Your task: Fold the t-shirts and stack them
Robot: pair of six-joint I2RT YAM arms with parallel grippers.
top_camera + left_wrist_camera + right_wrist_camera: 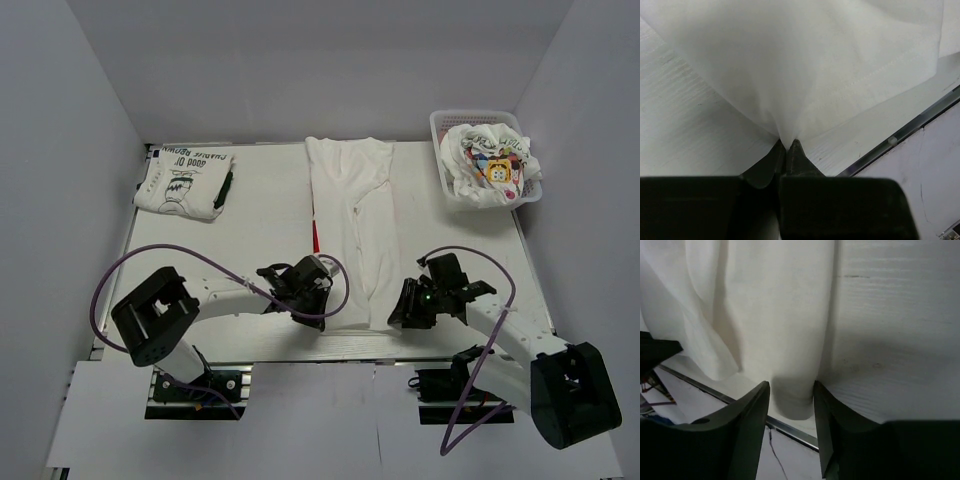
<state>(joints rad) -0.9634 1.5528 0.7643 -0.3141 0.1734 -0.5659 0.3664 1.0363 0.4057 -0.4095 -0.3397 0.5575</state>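
Observation:
A white t-shirt (352,225) lies folded into a long strip down the middle of the table, a sliver of red print showing at its left edge. My left gripper (318,290) is shut on its near left corner (785,100), the cloth pulled up into a peak. My right gripper (405,303) is open, its jaws either side of the near right corner (792,390) without closing on it. A folded t-shirt with green-black lettering (185,180) lies at the far left. A t-shirt with a yellow cartoon print (490,165) is crumpled in the basket.
A white mesh basket (440,130) stands at the far right corner. The table's metal front edge (910,132) runs just in front of the shirt's near hem, also in the right wrist view (790,427). White walls enclose the table on three sides.

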